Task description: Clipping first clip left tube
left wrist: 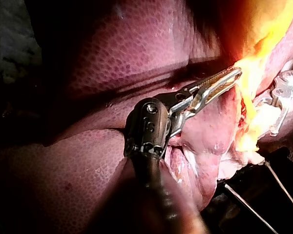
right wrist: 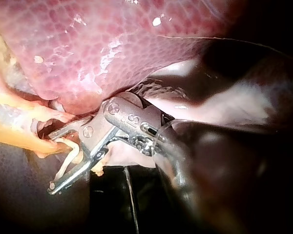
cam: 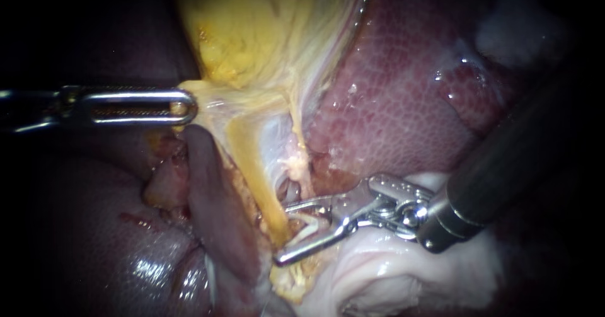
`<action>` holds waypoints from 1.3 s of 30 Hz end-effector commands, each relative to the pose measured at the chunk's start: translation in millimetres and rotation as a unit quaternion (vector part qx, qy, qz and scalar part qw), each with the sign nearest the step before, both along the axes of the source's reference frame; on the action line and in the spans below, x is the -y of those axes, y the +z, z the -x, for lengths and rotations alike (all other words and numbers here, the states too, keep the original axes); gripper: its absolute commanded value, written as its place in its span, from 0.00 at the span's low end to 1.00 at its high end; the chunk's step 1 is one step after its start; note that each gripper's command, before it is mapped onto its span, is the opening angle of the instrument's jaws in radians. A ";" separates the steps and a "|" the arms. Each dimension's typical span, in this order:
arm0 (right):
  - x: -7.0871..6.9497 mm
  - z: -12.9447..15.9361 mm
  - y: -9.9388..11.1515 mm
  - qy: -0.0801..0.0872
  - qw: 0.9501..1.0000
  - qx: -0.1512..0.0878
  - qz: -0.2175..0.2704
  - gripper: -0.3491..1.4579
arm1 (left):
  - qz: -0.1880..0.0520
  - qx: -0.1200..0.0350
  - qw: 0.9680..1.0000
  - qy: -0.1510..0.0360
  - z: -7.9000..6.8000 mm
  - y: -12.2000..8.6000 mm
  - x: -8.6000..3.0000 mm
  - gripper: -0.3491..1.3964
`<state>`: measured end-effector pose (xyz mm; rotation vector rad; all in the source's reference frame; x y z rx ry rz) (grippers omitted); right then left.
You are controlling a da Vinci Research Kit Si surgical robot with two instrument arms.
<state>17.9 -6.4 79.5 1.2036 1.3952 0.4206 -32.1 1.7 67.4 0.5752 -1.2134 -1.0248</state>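
Note:
The yellow gallbladder (cam: pixel 252 27) hangs at the top of the endoscope view. My left instrument (cam: pixel 181 106) comes in level from the left, its jaws shut on the gallbladder's lower edge; in the left wrist view the left instrument (left wrist: pixel 236 73) grips the same yellow tissue. A yellow tube (cam: pixel 255 166), the left one, runs down from there. My right instrument (cam: pixel 282 234) stands with open jaws around the tube's lower end, a pale clip (cam: pixel 310 224) showing between them. In the right wrist view the right instrument (right wrist: pixel 51 163) straddles the yellow tube (right wrist: pixel 19 139), with the clip (right wrist: pixel 71 158) in its gap.
A paler strand (cam: pixel 296 159) lies just right of the yellow tube. The mottled red liver (cam: pixel 403 103) fills the right side, and a dark lobe (cam: pixel 217 197) sits left of the tube. White fatty tissue (cam: pixel 378 266) lies under the right instrument's shaft.

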 end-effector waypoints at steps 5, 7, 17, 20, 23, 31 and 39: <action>1.4 -1.6 0.8 -0.018 1.000 -0.006 -0.005 0.51 | 0.000 0.000 1.000 -0.001 0.4 0.4 -0.3 0.00; 2.1 -2.2 1.2 -0.028 1.000 -0.008 -0.010 0.51 | 0.000 0.000 1.000 -0.001 0.7 0.6 -0.5 0.00; 6.1 -2.1 3.9 -0.083 0.996 0.023 0.000 0.48 | -0.001 0.000 1.000 -0.002 0.9 0.4 -0.8 0.00; 6.4 -1.9 4.7 -0.085 0.996 0.026 0.000 0.48 | 0.001 -0.001 1.000 -0.001 0.9 0.3 -0.9 0.00; 6.4 -1.9 5.1 -0.086 0.996 0.028 0.002 0.47 | 0.001 -0.001 1.000 -0.001 0.9 0.3 -0.9 0.00; 6.0 -2.0 4.8 -0.087 0.996 0.029 0.001 0.43 | 0.001 -0.001 1.000 -0.001 0.9 0.2 -0.9 0.00; 5.6 -1.8 5.0 -0.091 0.996 0.023 -0.002 0.06 | 0.001 -0.001 1.000 -0.001 0.9 0.2 -0.9 0.00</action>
